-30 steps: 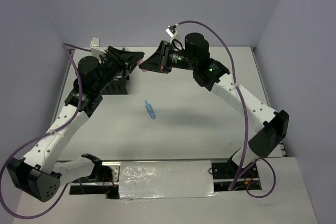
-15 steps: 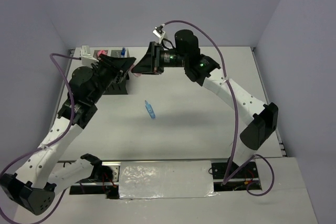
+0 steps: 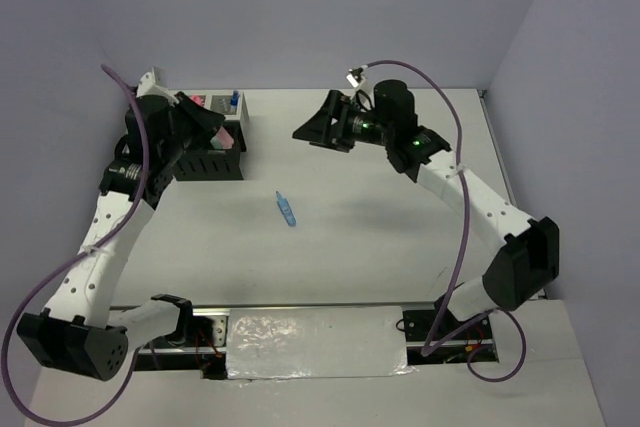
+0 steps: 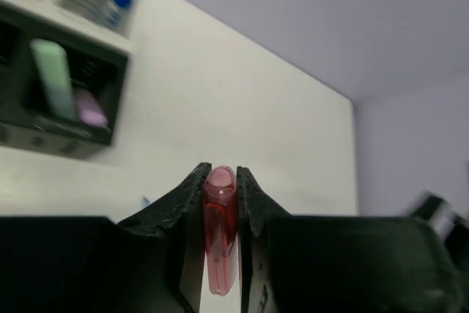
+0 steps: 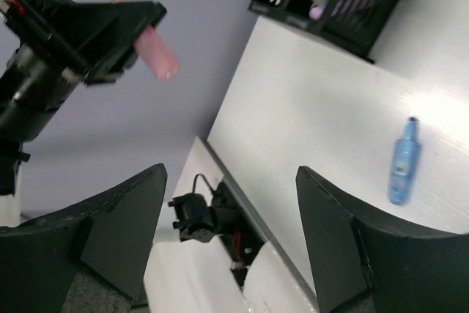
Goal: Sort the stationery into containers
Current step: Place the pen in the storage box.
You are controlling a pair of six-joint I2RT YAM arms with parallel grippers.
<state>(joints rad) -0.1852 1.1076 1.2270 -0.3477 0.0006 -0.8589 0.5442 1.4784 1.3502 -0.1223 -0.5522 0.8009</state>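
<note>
Moved: right gripper (image 3: 308, 133) has drawn back rightward from the organizer (image 3: 212, 165), jaws now spread, empty; left gripper (image 4: 220, 181) has shifted left.
Left jaws: clenched on 1 pink marker (image 4: 220, 234).
Organizer, 1, far left: 1 green marker (image 4: 53, 78), 1 purple marker (image 4: 89, 108) visible.
Blue bottle (image 3: 287, 209), 1: lying mid-tabletop (image 3: 380, 237).

The organizer (image 3: 215, 165) sits on the tabletop (image 3: 400, 237) just ahead-left of the left tool (image 4: 221, 181), which pinches a marker (image 4: 221, 232), and well left of the right tool (image 3: 303, 133), while a small bottle (image 3: 287, 209) lies nearer than both tools, between them.
</note>
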